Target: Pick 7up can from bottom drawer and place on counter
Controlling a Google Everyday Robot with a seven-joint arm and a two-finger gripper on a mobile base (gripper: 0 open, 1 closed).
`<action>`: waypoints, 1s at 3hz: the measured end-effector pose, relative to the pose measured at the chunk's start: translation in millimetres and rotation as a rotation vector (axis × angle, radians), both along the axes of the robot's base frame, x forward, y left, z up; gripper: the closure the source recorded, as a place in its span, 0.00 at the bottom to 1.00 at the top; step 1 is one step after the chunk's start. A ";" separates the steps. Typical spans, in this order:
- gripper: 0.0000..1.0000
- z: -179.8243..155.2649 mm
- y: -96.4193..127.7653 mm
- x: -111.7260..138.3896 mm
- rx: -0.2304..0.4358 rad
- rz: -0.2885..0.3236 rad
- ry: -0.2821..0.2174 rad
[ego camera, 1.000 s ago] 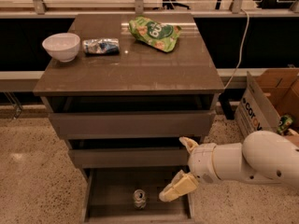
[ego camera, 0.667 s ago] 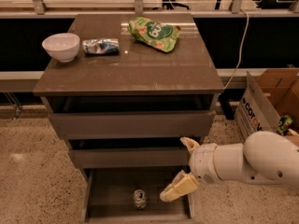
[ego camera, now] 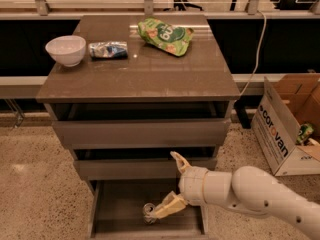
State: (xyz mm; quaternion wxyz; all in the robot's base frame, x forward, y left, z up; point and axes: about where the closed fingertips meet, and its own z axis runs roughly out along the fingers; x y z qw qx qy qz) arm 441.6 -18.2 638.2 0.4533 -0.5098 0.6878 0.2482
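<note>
The 7up can lies on the dark floor of the open bottom drawer, its silver pull-tab end facing me. My gripper reaches in from the right on a white arm, just right of the can. Its fingers are spread wide: the lower finger points down-left and its tip is at the can, the upper finger points up over the middle drawer's front. Nothing is held. The glossy brown-grey counter tops the cabinet.
On the counter are a white bowl, a blue-silver drink can on its side and a green snack bag. The two upper drawers are slightly open. A cardboard box stands on the floor at the right.
My gripper has moved left and a little down into the bottom drawer, so the lower finger now reaches the can. The can has not moved.
</note>
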 end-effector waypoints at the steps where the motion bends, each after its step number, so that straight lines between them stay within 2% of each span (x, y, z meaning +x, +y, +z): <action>1: 0.00 -34.4 34.8 27.3 0.067 0.082 -0.194; 2: 0.00 -49.6 39.7 19.8 0.093 0.089 -0.180; 3: 0.00 -51.3 42.3 19.7 0.092 0.107 -0.164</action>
